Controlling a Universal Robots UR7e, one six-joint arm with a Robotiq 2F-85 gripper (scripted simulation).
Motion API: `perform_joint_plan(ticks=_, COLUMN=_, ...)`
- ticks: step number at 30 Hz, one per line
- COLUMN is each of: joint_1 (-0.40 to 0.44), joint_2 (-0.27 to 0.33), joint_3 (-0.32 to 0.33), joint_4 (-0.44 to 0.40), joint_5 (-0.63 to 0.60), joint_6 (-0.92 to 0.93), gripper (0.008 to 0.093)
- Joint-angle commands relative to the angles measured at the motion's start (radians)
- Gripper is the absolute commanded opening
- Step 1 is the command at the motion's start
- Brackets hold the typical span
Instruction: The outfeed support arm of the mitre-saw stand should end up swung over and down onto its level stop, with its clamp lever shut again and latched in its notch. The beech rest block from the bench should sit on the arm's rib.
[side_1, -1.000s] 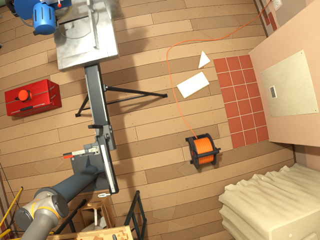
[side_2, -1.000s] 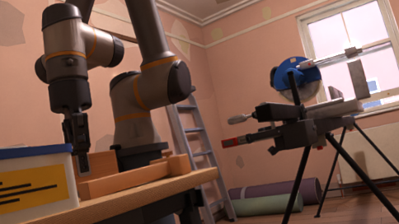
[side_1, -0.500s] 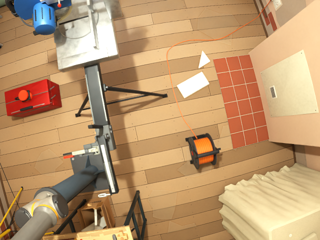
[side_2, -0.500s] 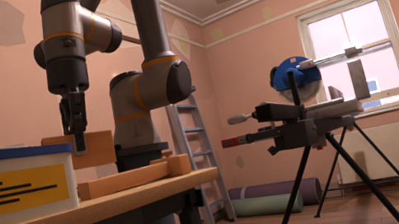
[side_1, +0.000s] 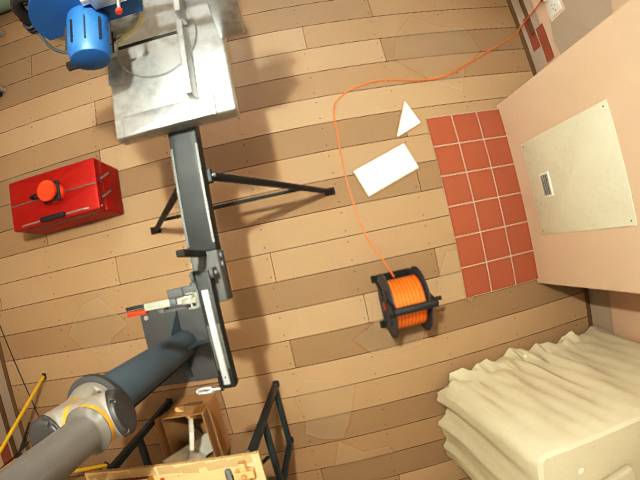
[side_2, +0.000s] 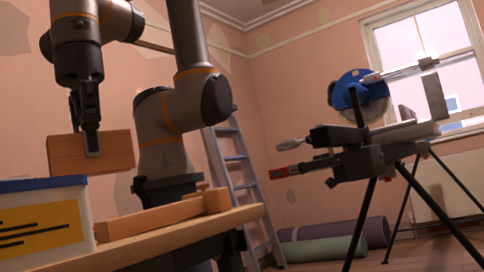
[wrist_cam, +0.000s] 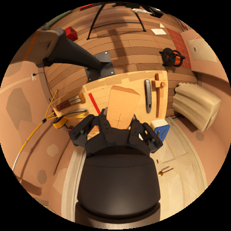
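Note:
Above the workbench (side_2: 165, 235), the beech rest block (side_2: 91, 151) hangs level in the air, gripped by my closed gripper (side_2: 90, 142) from above; the wrist camera shows the block (wrist_cam: 121, 108) between the fingers (wrist_cam: 119, 122) with the bench top below it. Off to the side stands the mitre-saw stand (side_2: 372, 155). Its dark outfeed support arm (side_1: 217, 325) lies stretched out along the stand's rail. The red-tipped clamp lever (side_1: 155, 307) sticks out sideways from the arm's hinge.
A white box with a blue lid (side_2: 42, 220) sits at the bench's near end, beside a wooden bar clamp (side_2: 165, 210). A ladder (side_2: 240, 175) leans on the wall behind. On the floor lie a red toolbox (side_1: 66, 195) and an orange cable reel (side_1: 407, 301).

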Motion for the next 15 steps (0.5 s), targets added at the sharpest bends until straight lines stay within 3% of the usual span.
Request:
perform_joint_plan(ticks=1, joint_1=0.0, joint_2=-0.005, joint_3=-0.003, joint_4=0.005, joint_5=0.0, joint_6=0.0, gripper=0.008)
perform_joint_plan(ticks=15, joint_1=0.0, joint_2=-0.034, joint_3=-0.017, joint_4=0.05, joint_5=0.0, joint_6=0.0, gripper=0.008)
